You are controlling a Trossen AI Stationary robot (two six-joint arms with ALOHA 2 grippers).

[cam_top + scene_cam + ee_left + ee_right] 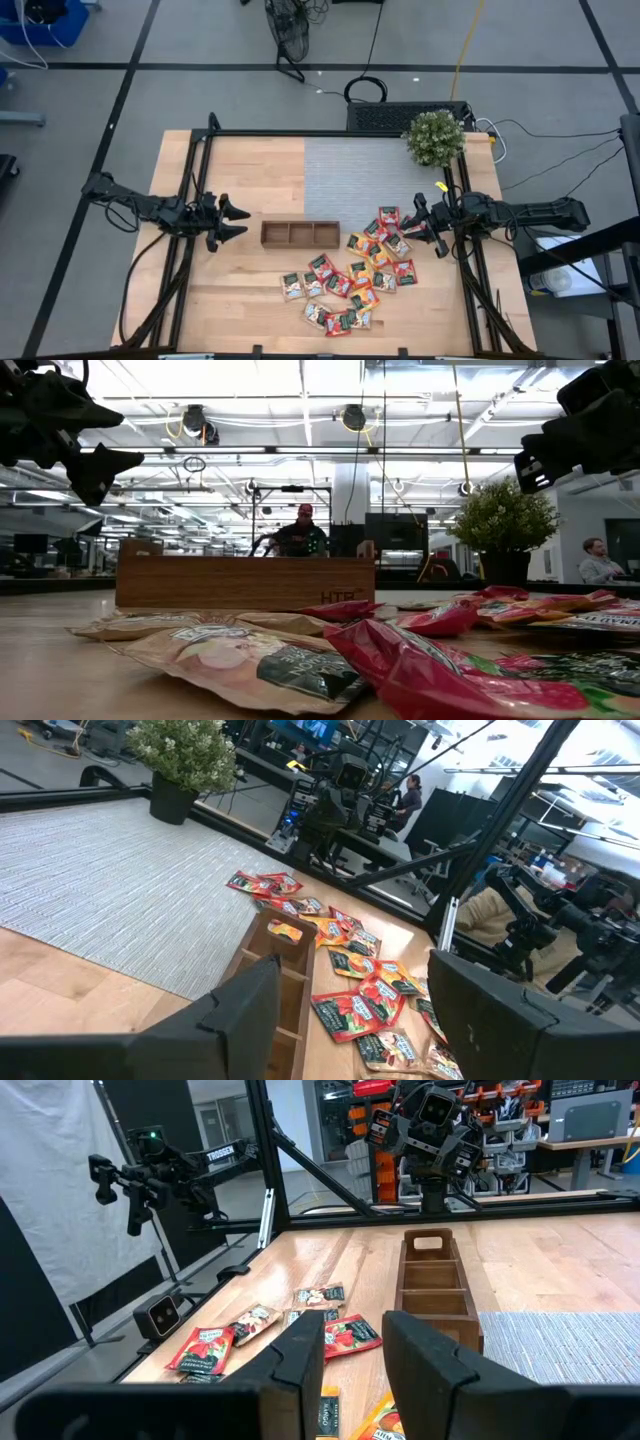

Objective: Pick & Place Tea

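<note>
Several tea sachets (355, 272), red, orange and green-and-white, lie flat and partly overlapping on the wooden table, right of the middle and toward the near edge; they also show in the left wrist view (350, 970) and the low view (300, 660). A brown wooden three-compartment tray (300, 234) stands on the table just left of them. My left gripper (240, 221) hovers open left of the tray, pointing level at it. My right gripper (412, 226) hovers at the right of the pile, level, its fingers (300, 1355) a little apart with nothing between them.
A potted plant (434, 138) stands at the far right corner. A grey mat (370, 175) covers the table's far right part. Black frame rails (195, 180) run along both sides. A person (303, 530) sits in the room beyond the table.
</note>
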